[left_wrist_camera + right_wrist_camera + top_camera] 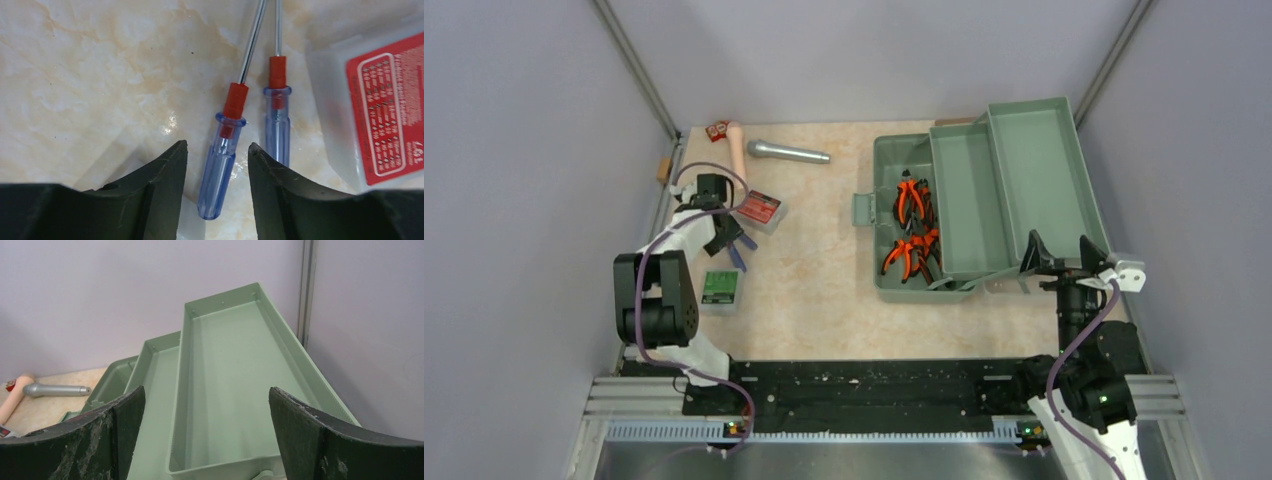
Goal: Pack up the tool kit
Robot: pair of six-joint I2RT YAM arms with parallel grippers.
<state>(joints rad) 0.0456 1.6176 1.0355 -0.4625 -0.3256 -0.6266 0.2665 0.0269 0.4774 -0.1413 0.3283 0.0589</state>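
One screwdriver [218, 167], seemingly ungripped, between spread left pincer [217, 146].

The toolbox [886, 160] sits right on the tabletop [824, 290], pliers [911, 200] in its base, trays [1034, 170] stepped rightward; the right tool [1060, 245] hangs at its near corner; left, two screwdrivers [276, 107] lie side by side between the far box [761, 207] and the near box [720, 287], one handle between the left tool's [217, 146] fingers.

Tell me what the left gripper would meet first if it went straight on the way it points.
Probably the blue screwdriver lying between the left gripper's open fingers, then the table just beneath; depth is unclear.
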